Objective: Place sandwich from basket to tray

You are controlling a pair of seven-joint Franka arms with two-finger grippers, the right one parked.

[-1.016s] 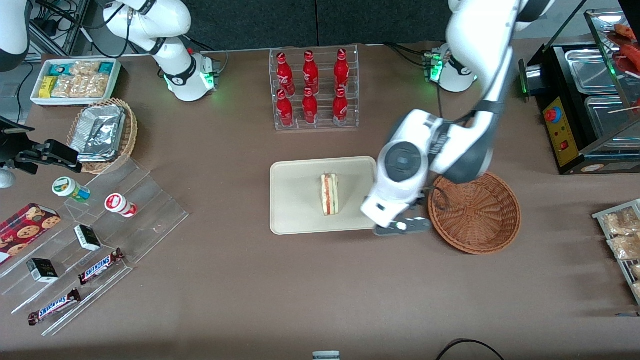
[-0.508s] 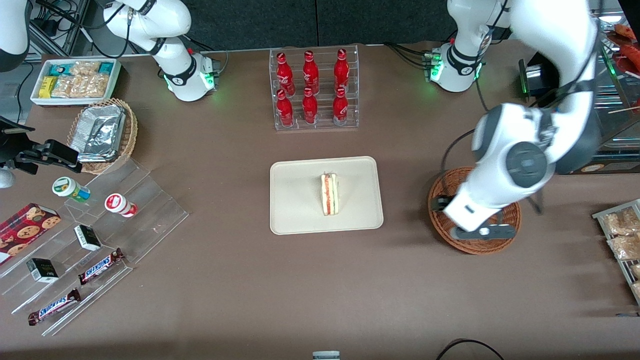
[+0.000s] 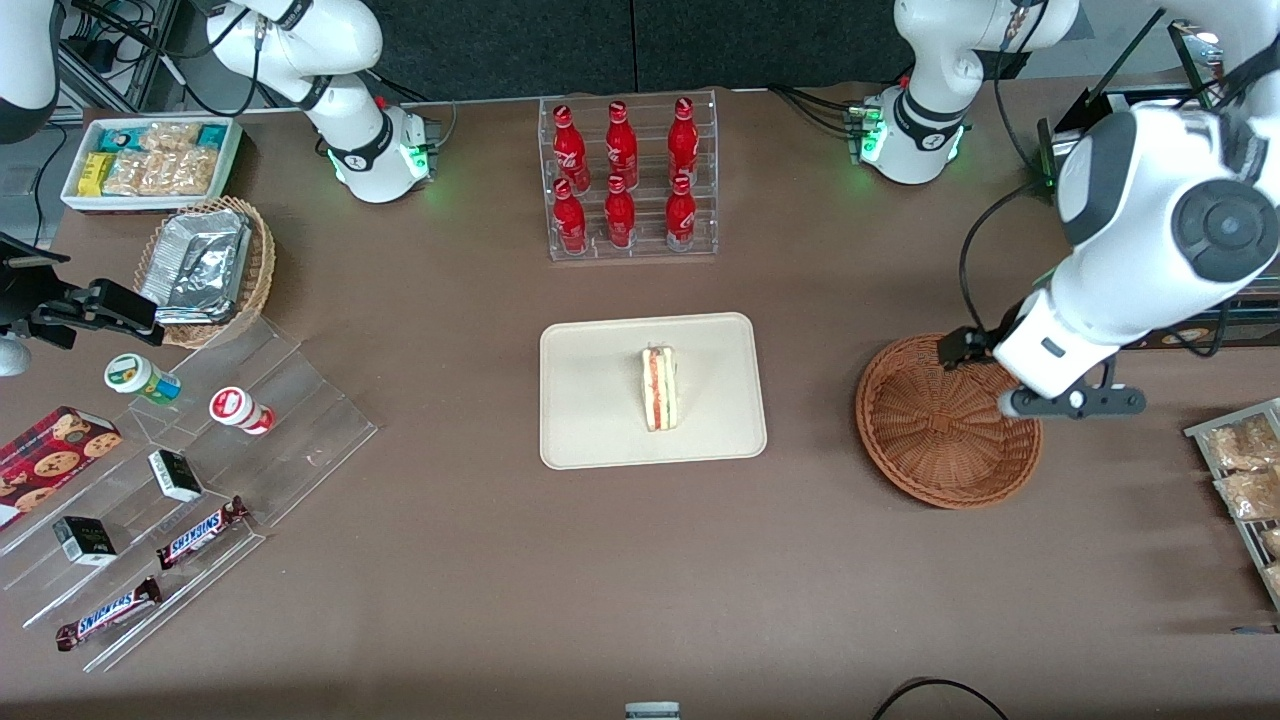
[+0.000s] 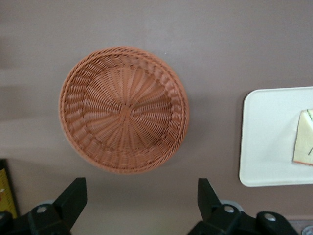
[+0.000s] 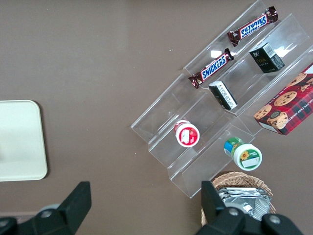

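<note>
The sandwich, a pale wedge with red-orange filling along its cut edge, lies on the cream tray in the middle of the table. The reddish-brown wicker basket stands beside the tray toward the working arm's end and holds nothing. My gripper hangs high over the table, open and empty, its dark fingers spread wide. In the left wrist view the basket is seen whole from above, with the tray and a corner of the sandwich beside it. The hand hovers over the basket's rim on the working arm's side.
A rack of red bottles stands farther from the front camera than the tray. A stepped acrylic display with snacks, a tan basket of foil containers and a white snack box lie toward the parked arm's end. A food warmer and snack packets lie toward the working arm's end.
The arm has swung from the tray's edge across the basket toward the working arm's end of the table and risen. The sandwich has stayed on the tray.
</note>
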